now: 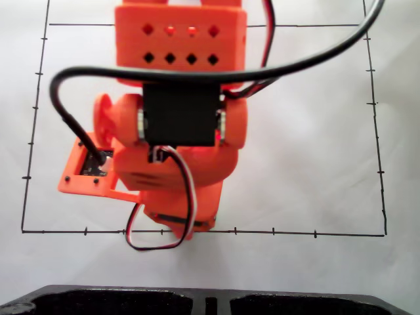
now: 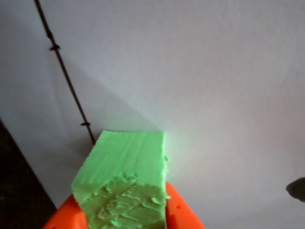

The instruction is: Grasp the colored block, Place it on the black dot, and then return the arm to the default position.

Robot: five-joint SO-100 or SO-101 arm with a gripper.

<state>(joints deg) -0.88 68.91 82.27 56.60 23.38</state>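
White paper covers the counter (image 1: 308, 157), ruled with thin black lines (image 1: 197, 231) and tick marks that frame a rectangle in the fixed view. Over it stands the orange arm (image 1: 180, 52), its black servo (image 1: 180, 117) at center, a thick black cable (image 1: 210, 73) looping across from 9 o'clock to 1 o'clock, and a red-white-black wire (image 1: 187, 197) curling down toward 6 o'clock. At the 6 o'clock edge of the fixed view lies a dark, black moulded object (image 1: 131, 302); what it is cannot be told. In the wrist view, the colored block (image 2: 126, 181), a bright lime-green cube with smooth striated sides and a rough, scratched-looking near face, sits at 6 o'clock, held between the orange sides of the tool (image 2: 125, 217), which is clenched on it from both flanks. The block casts a soft shadow on the paper toward 10 o'clock, where one ruled line (image 2: 66, 81) with ticks runs diagonally. The black dot (image 2: 298, 188), a small dark blot cut by the frame edge, sits at 4 o'clock in the wrist view, well apart from the block. No writing or labels can be read.
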